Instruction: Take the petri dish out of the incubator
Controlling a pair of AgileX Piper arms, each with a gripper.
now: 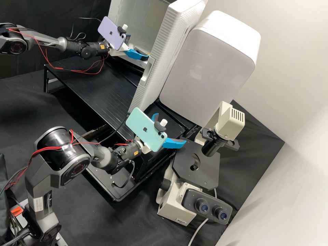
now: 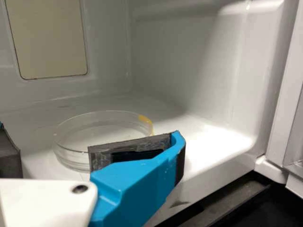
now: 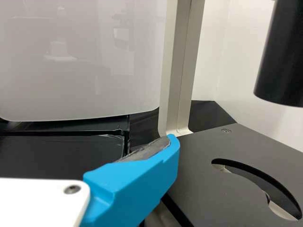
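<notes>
A clear, round petri dish point(image 2: 102, 137) lies flat on the white floor of the incubator point(image 1: 212, 65), whose door point(image 1: 164, 54) stands swung open. My left gripper point(image 1: 138, 54) is at the chamber's mouth, just in front of the dish. It is open, with one blue finger point(image 2: 142, 184) beside the dish's near rim and nothing held. My right gripper point(image 1: 176, 142) hangs lower down, between the door's bottom edge and the microscope stage point(image 3: 227, 161). Its blue finger point(image 3: 142, 175) shows a bare pad, and the gripper is open and empty.
A white microscope point(image 1: 196, 177) with a black stage stands at the front right, close to my right gripper. The incubator sits on a black raised shelf point(image 1: 95, 89) over black cloth. The microscope's pale column rises just beyond the right finger.
</notes>
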